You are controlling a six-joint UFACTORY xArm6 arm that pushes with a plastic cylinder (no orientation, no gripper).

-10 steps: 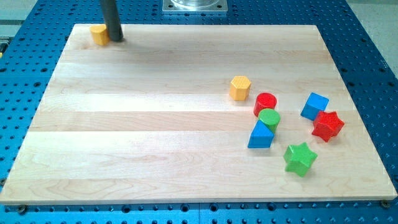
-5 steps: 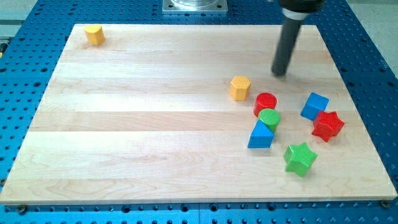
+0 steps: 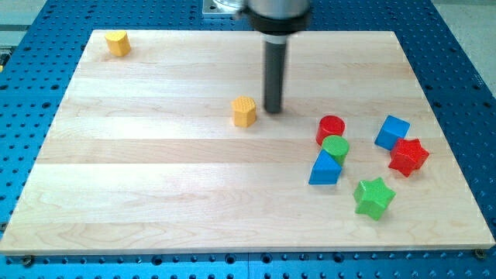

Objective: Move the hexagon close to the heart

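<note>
My tip (image 3: 273, 110) (a bare rod, no pincer to open or hold) stands just right of the yellow hexagon (image 3: 244, 111); the yellow heart (image 3: 118, 43) sits far off at the counter's (image 3: 155, 194) top-left corner.

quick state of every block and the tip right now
yellow hexagon: upright, mid-board, apart from the rest
my tip: on the board, just right of the hexagon
yellow heart: alone at the top left corner
red cylinder: touching the green cylinder
blue triangle: against the green cylinder
blue cube: beside the red star
green star: apart, lowest in view
</note>
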